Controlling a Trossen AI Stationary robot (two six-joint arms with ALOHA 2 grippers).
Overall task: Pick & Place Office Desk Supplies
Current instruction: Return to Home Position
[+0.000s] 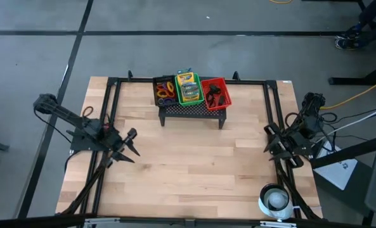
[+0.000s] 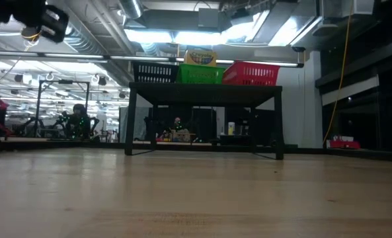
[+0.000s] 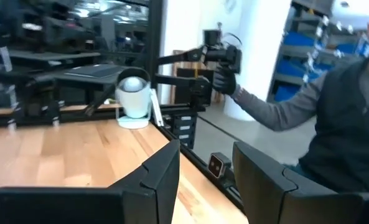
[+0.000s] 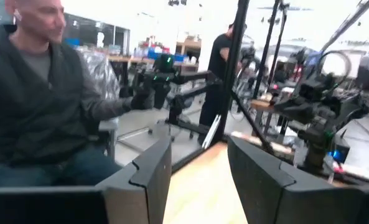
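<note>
- Left gripper [image 1: 130, 144]: fingers spread, holding nothing.
- Right gripper [image 1: 269, 139]: likewise released, facing it across the table.
- Beyond and between them, on the mesh stand [image 1: 194, 112]: scissors [image 1: 165, 90] in the black bin [image 1: 155, 88], crayon box [image 1: 187, 82] in the green bin [image 1: 200, 96], clips [image 1: 215, 96] in the red bin [image 1: 225, 88].

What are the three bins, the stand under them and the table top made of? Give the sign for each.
Black bin, green bin, red bin: likely moulded plastic with a matte finish; slotted walls, even colour.
Stand: probably black painted metal; thin legs, and its surface looks like mesh from above.
Table top: pale wood strips with a light sheen; joint lines and grain show.
</note>
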